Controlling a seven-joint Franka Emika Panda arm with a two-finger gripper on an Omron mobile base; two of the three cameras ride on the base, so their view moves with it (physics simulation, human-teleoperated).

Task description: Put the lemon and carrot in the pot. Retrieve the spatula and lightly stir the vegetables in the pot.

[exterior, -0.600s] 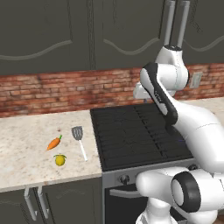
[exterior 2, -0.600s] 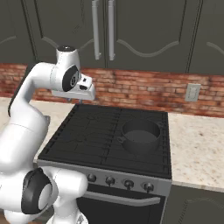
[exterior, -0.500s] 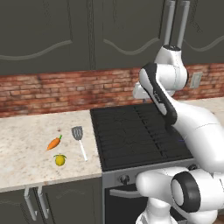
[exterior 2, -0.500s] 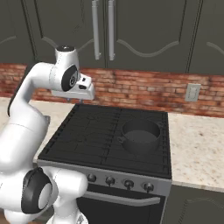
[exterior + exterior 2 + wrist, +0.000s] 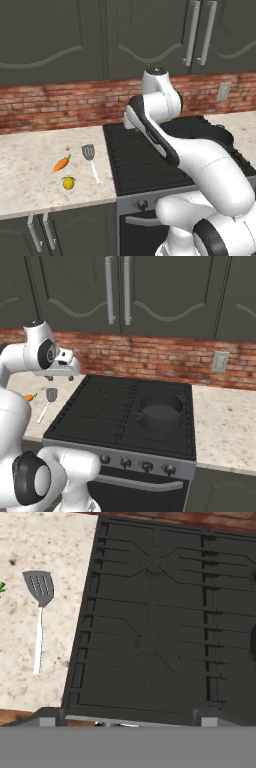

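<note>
Spatula (image 5: 39,607) lies on the counter (image 5: 55,542) left of the claw (image 5: 125,719) — its jaws spread wide — over the stove (image 5: 165,622)

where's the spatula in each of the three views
Left base view: the spatula lies on the counter, left of the stove, beside the carrot and lemon.
Right base view: the spatula sits at the far left, below the claw.
Hand view: the spatula is upper left on the counter.
Shared landmark: the stove's left edge, close beside it.
</note>
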